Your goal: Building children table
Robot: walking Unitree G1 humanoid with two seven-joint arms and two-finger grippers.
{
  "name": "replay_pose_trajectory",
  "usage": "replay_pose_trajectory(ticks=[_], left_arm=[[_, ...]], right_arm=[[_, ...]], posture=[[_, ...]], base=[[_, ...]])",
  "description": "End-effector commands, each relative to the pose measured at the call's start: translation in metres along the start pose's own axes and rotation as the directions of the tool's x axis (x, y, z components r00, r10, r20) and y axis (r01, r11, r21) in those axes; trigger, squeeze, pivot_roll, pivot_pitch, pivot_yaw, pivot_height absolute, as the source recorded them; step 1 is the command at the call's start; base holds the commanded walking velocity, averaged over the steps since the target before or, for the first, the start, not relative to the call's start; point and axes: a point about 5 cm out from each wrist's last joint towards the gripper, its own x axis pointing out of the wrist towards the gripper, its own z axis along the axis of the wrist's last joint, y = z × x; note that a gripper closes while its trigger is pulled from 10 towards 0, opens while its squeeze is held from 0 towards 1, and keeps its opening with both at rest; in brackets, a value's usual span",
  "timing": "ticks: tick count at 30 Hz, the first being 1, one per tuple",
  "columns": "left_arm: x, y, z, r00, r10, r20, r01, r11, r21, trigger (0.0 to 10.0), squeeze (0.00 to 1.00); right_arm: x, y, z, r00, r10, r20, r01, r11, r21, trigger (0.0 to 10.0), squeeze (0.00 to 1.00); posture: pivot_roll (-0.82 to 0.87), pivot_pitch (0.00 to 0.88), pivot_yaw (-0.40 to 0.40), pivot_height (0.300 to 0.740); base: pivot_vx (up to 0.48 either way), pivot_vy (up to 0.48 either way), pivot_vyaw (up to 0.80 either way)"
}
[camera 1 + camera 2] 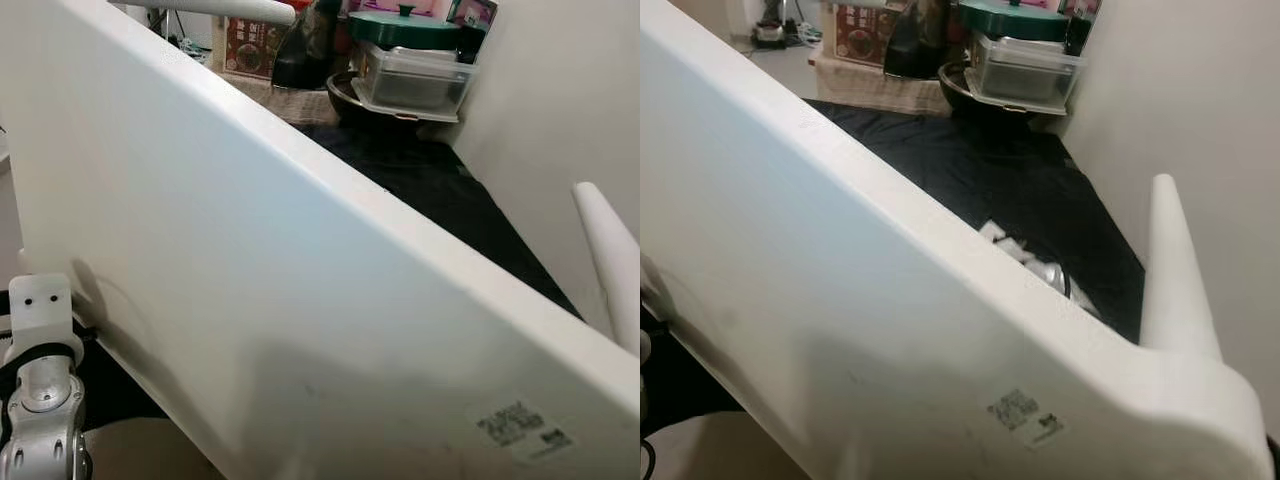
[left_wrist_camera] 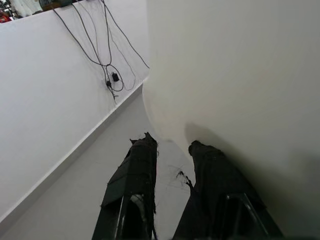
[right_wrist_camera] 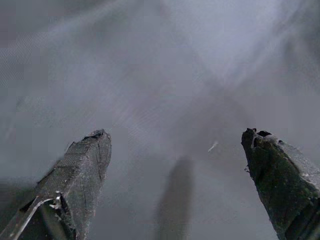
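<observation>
tilted white tabletop (image 1: 300, 300) blocks the front; open black mat (image 1: 1020, 190) lies behind it.

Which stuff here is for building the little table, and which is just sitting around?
For the table:
white tabletop, tilted up
white table leg
left gripper
right gripper

Just lying about:
green lid
clear plastic box
black mat
wall cables

White wall (image 1: 1200, 110) on the right, black mat (image 1: 980, 170) on the work table. At the back: clear container (image 1: 410, 75) w/ green lid (image 1: 403, 27). Cables (image 2: 107, 55) hang down another wall.
</observation>
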Motion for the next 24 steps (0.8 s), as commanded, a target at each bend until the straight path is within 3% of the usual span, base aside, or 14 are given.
replay_pose_trajectory(ticks=[1, 3, 8, 14, 17, 20, 24], left_arm=[[0.001, -0.005, 0.003, 1.000, -0.025, 0.003, 0.025, 1.000, 0.014, 10.0, 0.00], [0.002, -0.006, 0.003, 1.000, -0.025, 0.002, 0.025, 1.000, 0.013, 10.0, 0.00], [0.003, -0.009, 0.001, 0.999, -0.031, -0.007, 0.031, 0.999, 0.008, 10.0, 0.00], [0.004, -0.010, 0.001, 0.999, -0.032, -0.010, 0.032, 0.999, 0.010, 10.0, 0.00], [0.003, -0.010, 0.000, 0.999, -0.031, -0.015, 0.031, 0.999, 0.007, 10.0, 0.00], [0.000, -0.010, -0.003, 0.999, -0.026, -0.029, 0.026, 1.000, 0.004, 10.0, 0.00], [-0.001, -0.009, -0.004, 0.999, -0.021, -0.032, 0.021, 1.000, 0.005, 10.0, 0.00]], right_arm=[[0.000, 0.002, -0.001, 1.000, 0.018, 0.013, -0.018, 1.000, 0.020, 10.0, 0.00], [0.000, 0.007, -0.003, 0.999, 0.034, 0.034, -0.035, 0.999, 0.012, 10.0, 0.00], [-0.003, 0.015, 0.002, 0.988, 0.021, 0.155, 0.000, 0.991, -0.132, 10.0, 0.00], [-0.005, 0.016, 0.006, 0.976, -0.001, 0.219, 0.034, 0.989, -0.146, 10.0, 0.00], [-0.008, 0.026, 0.002, 0.966, 0.040, 0.255, 0.005, 0.985, -0.173, 10.0, 0.00], [-0.018, 0.051, -0.021, 0.955, 0.142, 0.259, -0.100, 0.980, -0.170, 10.0, 0.00], [-0.029, 0.060, -0.044, 0.966, 0.139, 0.218, -0.119, 0.988, -0.101, 10.0, 0.00]], posture=[[0.05, 0.000, -0.145, 0.740], [0.05, 0.000, -0.140, 0.740], [0.04, 0.000, -0.131, 0.740], [0.04, 0.000, -0.134, 0.740], [0.03, 0.000, -0.137, 0.740], [0.03, 0.000, -0.138, 0.740], [0.02, 0.000, -0.135, 0.740]], base=[[0.000, 0.000, 0.00], [0.000, 0.000, 0.00], [0.000, 0.000, 0.00], [0.000, 0.000, 0.00], [0.000, 0.000, 0.00], [0.000, 0.000, 0.00], [0.000, 0.000, 0.00]])
